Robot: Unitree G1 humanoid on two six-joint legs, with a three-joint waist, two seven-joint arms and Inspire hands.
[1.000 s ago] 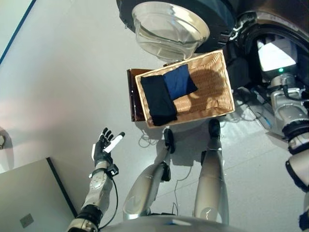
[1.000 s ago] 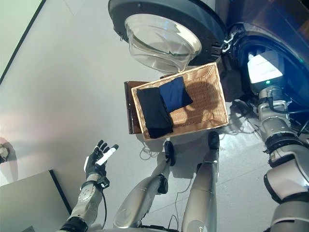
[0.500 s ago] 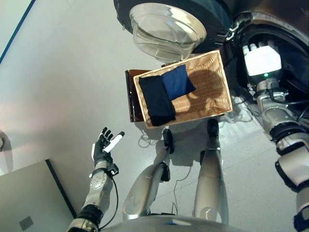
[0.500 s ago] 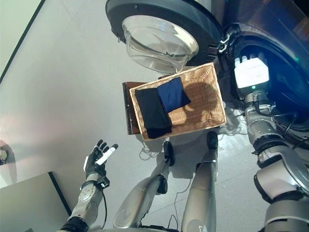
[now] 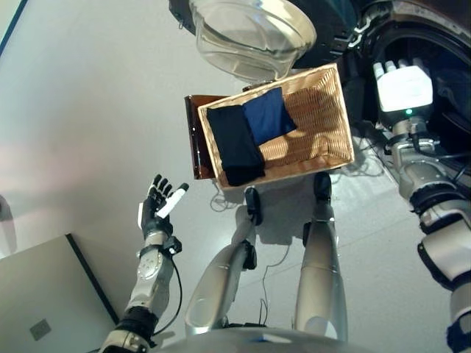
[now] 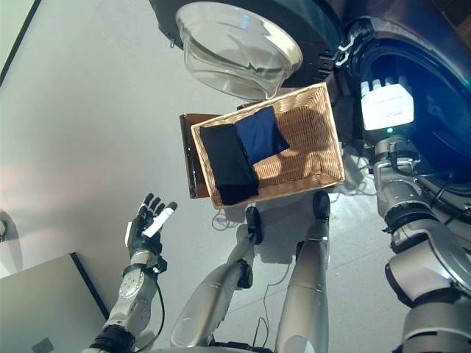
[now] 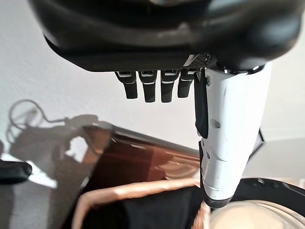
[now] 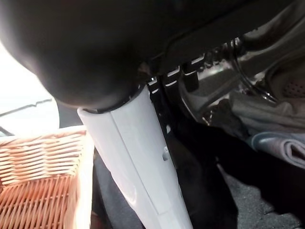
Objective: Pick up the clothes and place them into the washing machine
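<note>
Reaching into the washing machine (image 6: 434, 81), right hand (image 6: 386, 105) open-fingered.

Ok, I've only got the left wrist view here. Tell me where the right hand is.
Observer: The right hand is at the open mouth of the dark front-loading washing machine, with its fingers straight.
Operator: Now list everything in the woven wicker basket. I can see only black fabric.
Observer: The woven wicker basket holds two folded pieces side by side, a black cloth and a dark blue cloth. The rest of its floor is bare.
</note>
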